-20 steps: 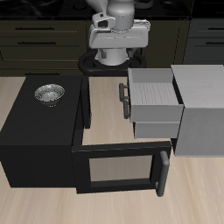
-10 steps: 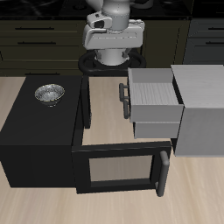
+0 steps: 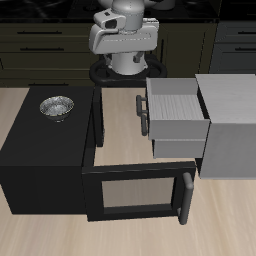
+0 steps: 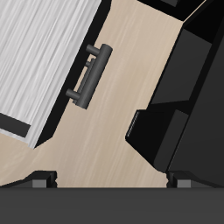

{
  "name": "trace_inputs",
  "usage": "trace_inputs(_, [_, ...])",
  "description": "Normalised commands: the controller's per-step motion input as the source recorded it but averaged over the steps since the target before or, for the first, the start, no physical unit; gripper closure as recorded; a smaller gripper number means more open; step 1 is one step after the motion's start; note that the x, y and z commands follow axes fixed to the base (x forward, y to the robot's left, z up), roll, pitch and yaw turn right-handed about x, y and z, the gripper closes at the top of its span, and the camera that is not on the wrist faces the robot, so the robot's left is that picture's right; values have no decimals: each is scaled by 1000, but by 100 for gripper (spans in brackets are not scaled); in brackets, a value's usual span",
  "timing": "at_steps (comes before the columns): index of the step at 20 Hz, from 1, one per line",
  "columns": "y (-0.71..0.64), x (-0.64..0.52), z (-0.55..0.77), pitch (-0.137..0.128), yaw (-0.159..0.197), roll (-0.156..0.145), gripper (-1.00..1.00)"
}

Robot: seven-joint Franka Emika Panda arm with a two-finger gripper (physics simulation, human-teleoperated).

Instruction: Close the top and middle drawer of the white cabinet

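The white cabinet [image 3: 226,125] stands on the counter [image 3: 120,235] beside the black cabinet [image 3: 45,150], with bare counter between them. The top drawer [image 3: 178,108] juts out of the white cabinet toward the black one; the middle drawer [image 3: 176,148] sits under it, out less far. A bowl [image 3: 56,107] rests on the black cabinet, whose door [image 3: 140,192] hangs open across the near side of the gap, just in front of the drawers. The pincer [image 4: 112,178] hangs at the far side.
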Motion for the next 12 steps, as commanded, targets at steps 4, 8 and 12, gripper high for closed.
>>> trace_inputs(4, [14,35,76,26,208,40,-100])
trace_inputs(8, [-23,168,-1,25,174,27,-100])
trace_inputs(12, [-20,189,-42,26,116,-3,-100])
